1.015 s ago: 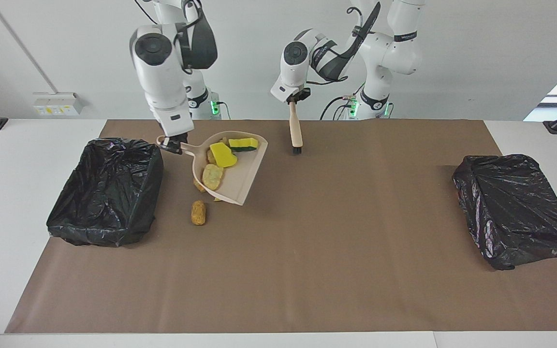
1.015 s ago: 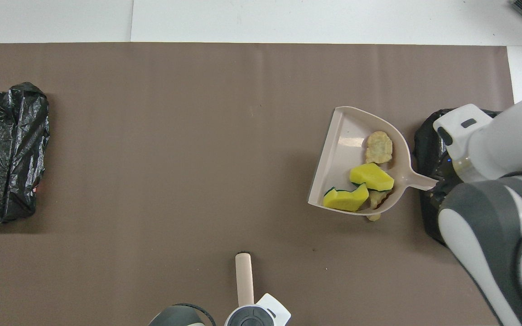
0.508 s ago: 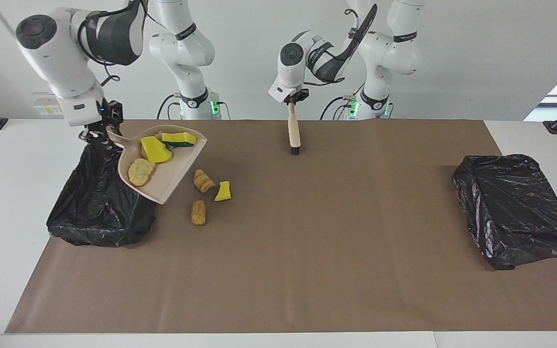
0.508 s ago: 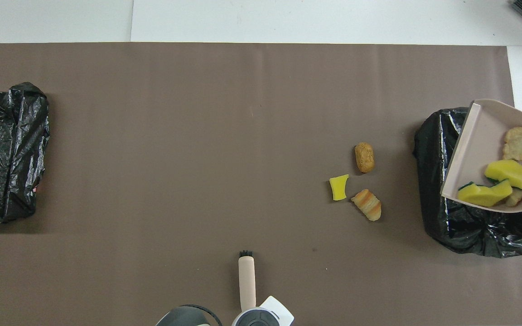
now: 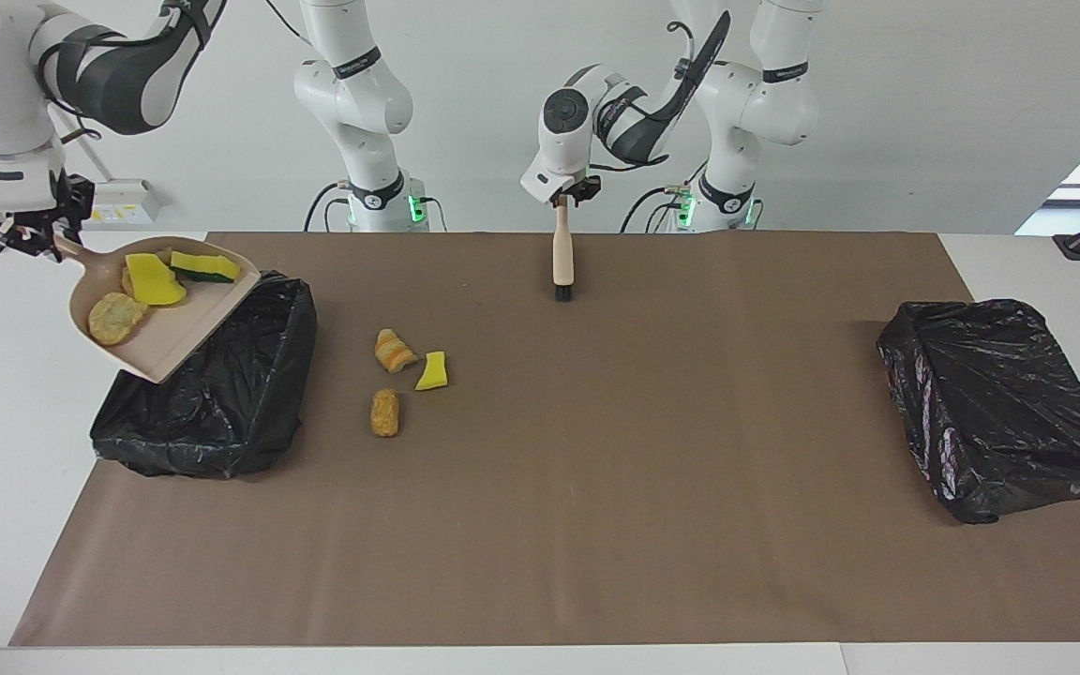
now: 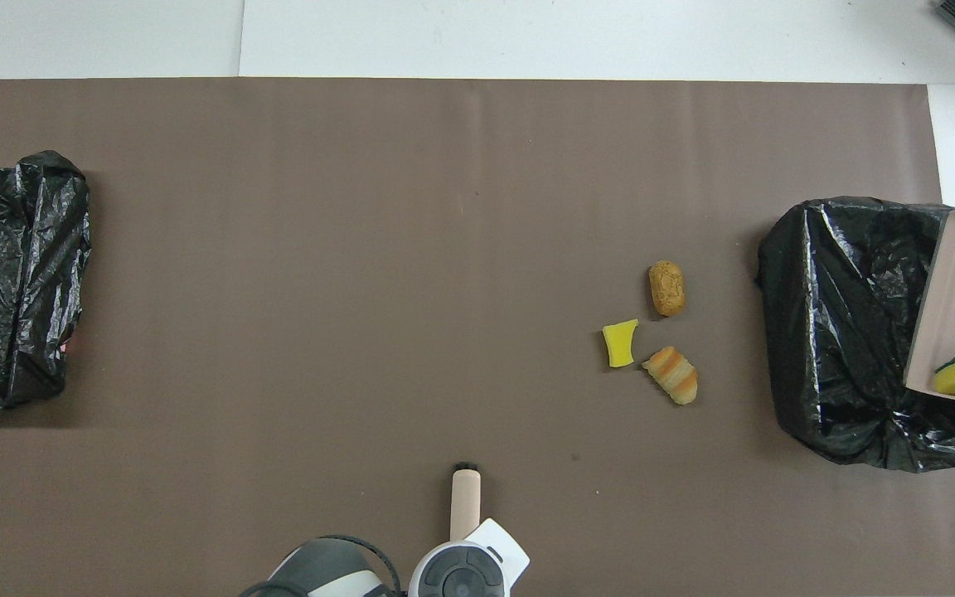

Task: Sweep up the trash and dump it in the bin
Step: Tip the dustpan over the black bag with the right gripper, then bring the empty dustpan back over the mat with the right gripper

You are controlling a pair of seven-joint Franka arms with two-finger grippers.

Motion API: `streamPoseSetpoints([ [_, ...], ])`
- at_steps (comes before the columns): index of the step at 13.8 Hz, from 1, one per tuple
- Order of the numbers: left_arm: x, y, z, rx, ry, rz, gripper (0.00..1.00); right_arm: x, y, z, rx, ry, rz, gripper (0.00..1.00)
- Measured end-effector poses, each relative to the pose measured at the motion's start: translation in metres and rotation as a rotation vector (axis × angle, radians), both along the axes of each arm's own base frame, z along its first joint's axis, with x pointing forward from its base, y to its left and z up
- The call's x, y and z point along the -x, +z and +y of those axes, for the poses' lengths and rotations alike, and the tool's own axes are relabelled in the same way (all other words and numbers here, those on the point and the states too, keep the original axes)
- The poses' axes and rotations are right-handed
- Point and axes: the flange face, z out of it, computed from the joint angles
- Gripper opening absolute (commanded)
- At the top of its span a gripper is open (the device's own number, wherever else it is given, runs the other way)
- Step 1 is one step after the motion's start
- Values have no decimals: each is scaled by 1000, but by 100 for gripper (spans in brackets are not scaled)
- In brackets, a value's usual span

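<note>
Right hand [image 5: 31, 240] is clamped on loaded dustpan [image 5: 176, 339], held at bin's [image 5: 221, 422] 9 o'clock edge, facing view; dump step, tipping is needed next. Left hand's [image 5: 562, 199] grip on brush [image 5: 560, 261] can't be told.

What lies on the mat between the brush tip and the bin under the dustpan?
Three scraps: a striped bread lump, a yellow sponge piece and a brown lump, clearest in the facing view.
</note>
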Motion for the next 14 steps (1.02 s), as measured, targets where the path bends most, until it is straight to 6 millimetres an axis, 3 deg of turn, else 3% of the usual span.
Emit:
streamPoseSetpoints([
  [3,-60,36,13,-8,-29,-110,100,-14,-24,-11,105,67,64,0],
  [5,-111,73,32,6,-43,-165,100,-23,-34,-6,188,129,123,0],
  [7,-166,114,69,44,-30,-190,100,-32,-34,9,250,190,152,0],
  [9,-208,167,113,60,-30,-191,100,-38,-36,22,294,235,178,0],
  [11,-233,220,149,47,-76,-232,100,-42,-41,29,324,266,202,0],
  [14,-252,279,195,64,-108,-275,100,-43,-42,32,327,271,203,0],
])
